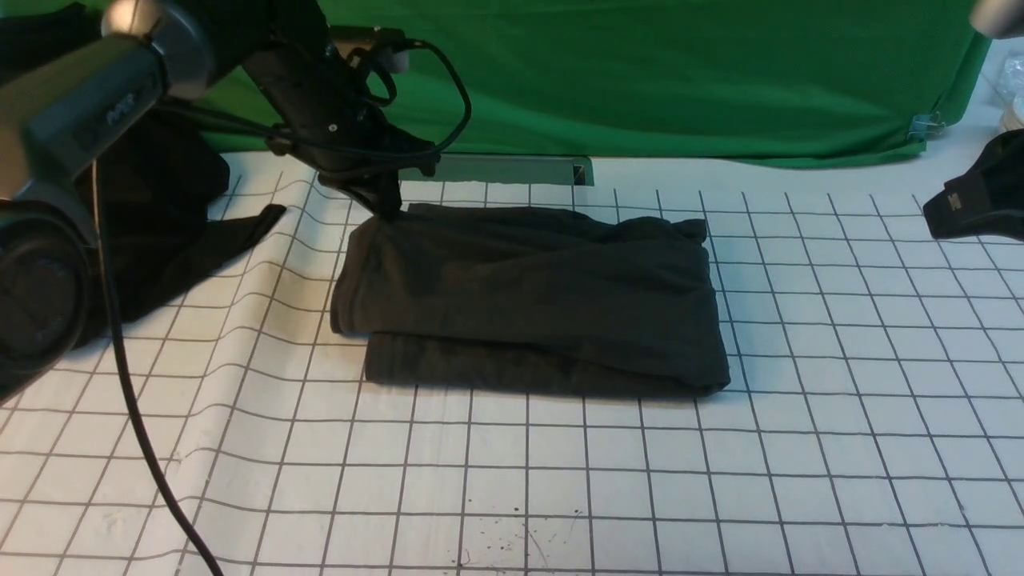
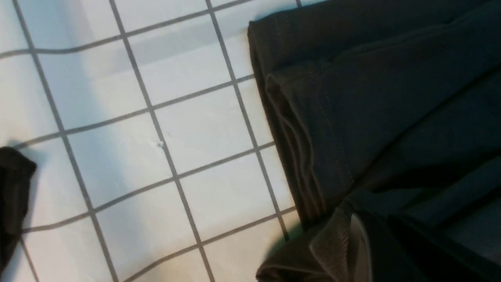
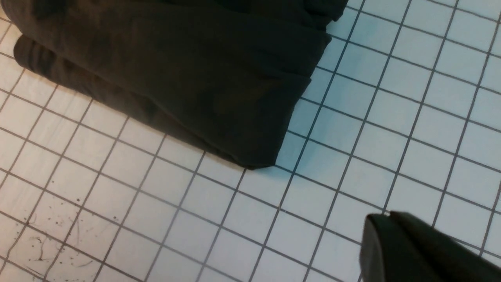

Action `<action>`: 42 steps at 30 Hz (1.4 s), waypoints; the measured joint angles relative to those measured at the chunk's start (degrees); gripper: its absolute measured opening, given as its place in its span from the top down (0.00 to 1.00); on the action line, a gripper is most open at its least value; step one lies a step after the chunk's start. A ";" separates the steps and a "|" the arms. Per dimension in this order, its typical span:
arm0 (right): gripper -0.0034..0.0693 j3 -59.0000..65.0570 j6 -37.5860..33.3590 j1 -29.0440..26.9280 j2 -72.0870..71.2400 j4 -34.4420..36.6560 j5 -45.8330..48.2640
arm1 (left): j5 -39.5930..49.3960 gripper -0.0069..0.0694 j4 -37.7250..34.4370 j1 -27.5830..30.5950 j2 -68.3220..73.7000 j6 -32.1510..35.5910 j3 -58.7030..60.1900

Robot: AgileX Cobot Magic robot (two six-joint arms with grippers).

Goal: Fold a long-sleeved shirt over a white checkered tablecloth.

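1. The dark shirt [image 1: 544,296] is lying folded into a wide, uneven bundle on the checkered tablecloth [image 1: 640,480], between the two arms.
2. The left pincer [image 1: 388,210] is pinching the shirt's far-left part, bunching the fabric.
3. The right pincer [image 1: 936,220] is hovering well apart from the shirt, pressed together and holding nothing.
4. A blacker cloth heap [image 1: 160,232] is lying left of the shirt.

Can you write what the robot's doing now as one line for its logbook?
left pincer: shut on shirt | right pincer: shut, away from shirt | shirt: partly folded on checkered tablecloth
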 joint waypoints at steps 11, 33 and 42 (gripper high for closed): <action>0.96 -0.12 -0.72 0.00 0.00 -0.06 -0.25 | 3.15 0.42 8.13 0.00 0.11 -5.00 -0.91; 0.96 36.15 -1.60 0.00 -54.02 -4.65 -53.76 | -16.64 0.91 -6.32 0.02 -67.10 -2.52 57.68; 0.83 51.49 -1.60 0.00 -67.89 -4.70 -73.14 | -43.44 0.91 -14.03 0.02 -104.34 -3.16 94.32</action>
